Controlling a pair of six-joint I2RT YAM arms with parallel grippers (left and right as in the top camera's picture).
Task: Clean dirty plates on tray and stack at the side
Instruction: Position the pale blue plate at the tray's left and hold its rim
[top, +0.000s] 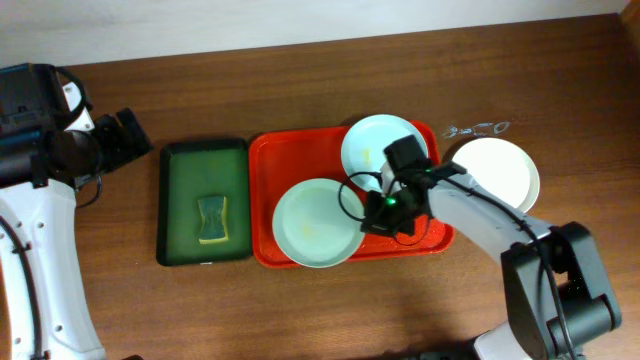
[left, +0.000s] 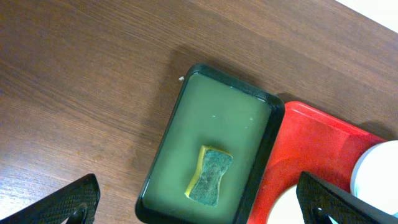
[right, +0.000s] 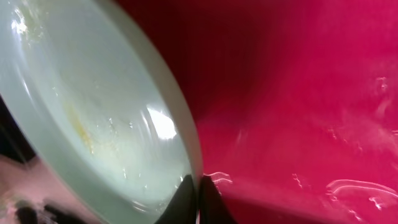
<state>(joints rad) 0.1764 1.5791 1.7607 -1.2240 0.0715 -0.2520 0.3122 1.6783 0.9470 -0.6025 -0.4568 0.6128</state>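
The red tray (top: 262, 160) holds two pale mint plates: one at the front (top: 310, 225) and one at the back (top: 375, 145). The white plate (top: 500, 170) lies on the table to the right of the tray. My right gripper (top: 383, 208) is down in the tray at the front plate's right edge. In the right wrist view its fingers (right: 198, 193) are shut on the rim of the mint plate (right: 93, 106), which has yellowish smears and stands tilted over the red tray floor (right: 298, 93). My left gripper (left: 199, 205) is open and empty above the table just left of the green tray.
A dark green tray (top: 180, 200) left of the red tray holds a green-and-yellow sponge (top: 212, 220); both also show in the left wrist view, the tray (left: 174, 130) and the sponge (left: 209, 176). A small metallic object (top: 478, 128) lies behind the white plate.
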